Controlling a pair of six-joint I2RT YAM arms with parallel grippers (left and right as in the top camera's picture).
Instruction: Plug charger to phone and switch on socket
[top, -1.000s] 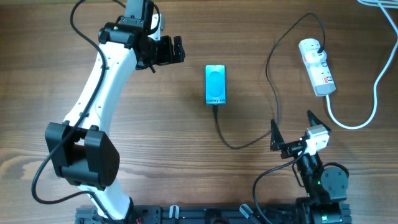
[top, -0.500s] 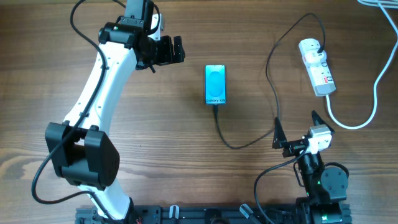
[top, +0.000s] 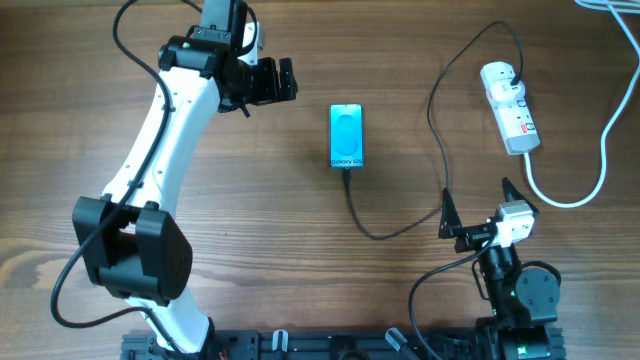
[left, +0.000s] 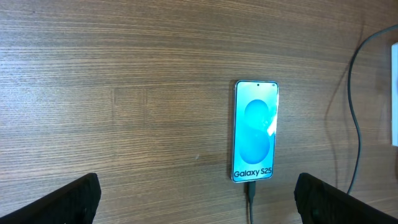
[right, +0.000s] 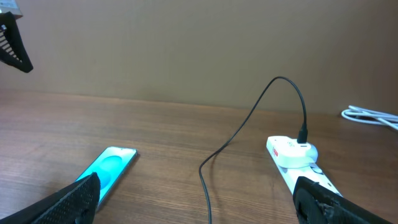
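The phone (top: 346, 136) lies flat mid-table, turquoise screen up, black lettering at its near end. It also shows in the left wrist view (left: 255, 132) and the right wrist view (right: 106, 170). The charger's thin black cable (top: 437, 120) has its plug tip in the phone's near end (left: 250, 190) and runs to a white adapter (top: 499, 74) seated in the socket (top: 511, 110) at the back right. My left gripper (top: 285, 79) is open and empty, left of the phone. My right gripper (top: 473, 215) is open and empty, near the front right.
The socket's thick white cord (top: 590, 190) loops to the right and runs off the back right corner. The black cable curves across the table between the phone and the right arm's base (top: 520, 295).
The right gripper has shifted slightly right. The left arm, phone and cable have not moved.
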